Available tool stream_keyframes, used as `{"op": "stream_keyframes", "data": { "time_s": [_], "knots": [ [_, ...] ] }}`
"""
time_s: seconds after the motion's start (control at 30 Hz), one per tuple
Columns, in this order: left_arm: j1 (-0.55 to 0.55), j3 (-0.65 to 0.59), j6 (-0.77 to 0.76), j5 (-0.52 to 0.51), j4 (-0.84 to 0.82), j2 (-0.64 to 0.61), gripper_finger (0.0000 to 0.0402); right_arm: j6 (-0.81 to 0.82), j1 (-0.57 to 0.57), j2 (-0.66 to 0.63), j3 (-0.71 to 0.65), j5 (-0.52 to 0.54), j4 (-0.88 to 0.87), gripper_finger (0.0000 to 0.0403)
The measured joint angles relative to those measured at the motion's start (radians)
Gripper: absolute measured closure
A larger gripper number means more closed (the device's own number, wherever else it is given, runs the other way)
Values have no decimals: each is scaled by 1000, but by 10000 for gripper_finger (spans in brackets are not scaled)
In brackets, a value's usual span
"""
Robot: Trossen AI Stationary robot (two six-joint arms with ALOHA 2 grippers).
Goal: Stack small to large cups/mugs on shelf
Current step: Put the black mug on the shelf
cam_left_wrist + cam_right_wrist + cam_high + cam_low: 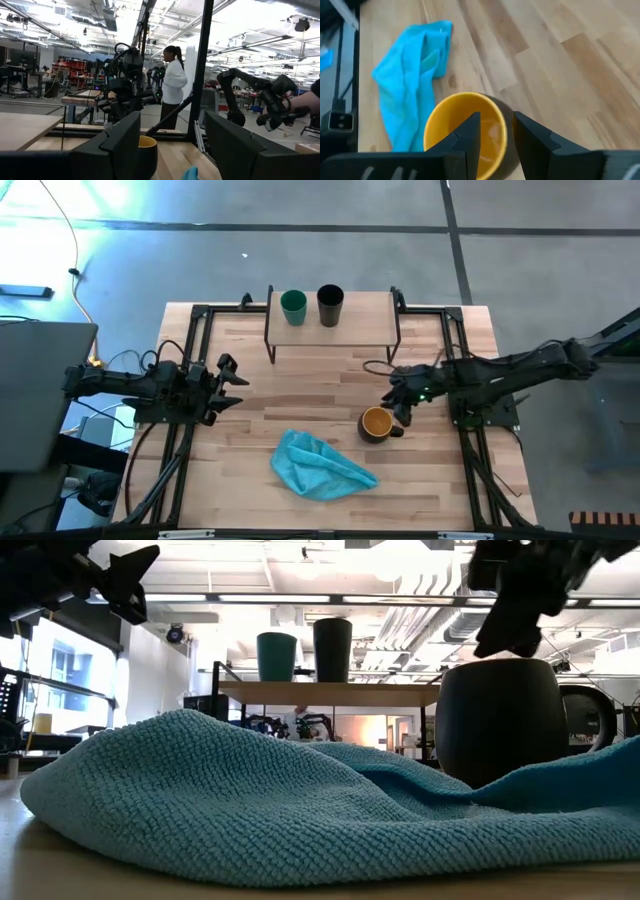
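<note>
Item 1, shelf: light-wood board on thin black legs, standing at the far middle of the table.

Item 2, green cup: upright on the shelf, toward its left part. The low view shows it on the board beside the black one.

Item 3, black cup: upright on the shelf, just beside the green cup on its right, taller than it, the two apart by a narrow gap.

Item 4, mug: dark outside, yellow-orange inside, standing upright on the table at the right of centre, well apart from the shelf. Its handle can be made out from above. In the low view it rises dark behind the cloth.

Item 5, my right end effector: positioned at the mug on its far-right side. My right wrist view shows my two fingers parted by a narrow gap, one over the yellow-orange interior and the other over the rim's outer side. Whether they touch the rim I cannot tell; nothing is held.

Item 6, my left end effector: hanging above the left part of the table, fingers half open, empty, well apart from every vessel.

Item 7, blue cloth: crumpled on the near middle of the table, just beside the mug on its near-left side.

Item 8, person: standing in the room beyond the table, in a white top, seen in my left wrist view.
</note>
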Motion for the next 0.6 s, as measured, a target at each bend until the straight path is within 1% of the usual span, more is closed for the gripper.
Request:
{"op": "stream_keyframes", "data": {
  "time_s": [0.13, 0.23, 0.43, 0.53, 0.6],
  "knots": [
    [0, 0, -8, 0, 0, 0, 190, -33, 0, 112, 65, -74, -13, 299],
    [0, 0, -9, 0, 0, 0, 190, -34, 0, 187, 123, -106, -69, 299],
    [0, 0, -16, 0, 0, 0, 190, -32, 0, 286, 261, -80, -225, 299],
    [0, 0, -22, 0, 0, 0, 190, 7, 0, 314, 324, -63, -297, 299],
    [0, 0, -24, 0, -3, 0, 190, 2, 0, 326, 359, -52, -358, 299]
  ]
}}
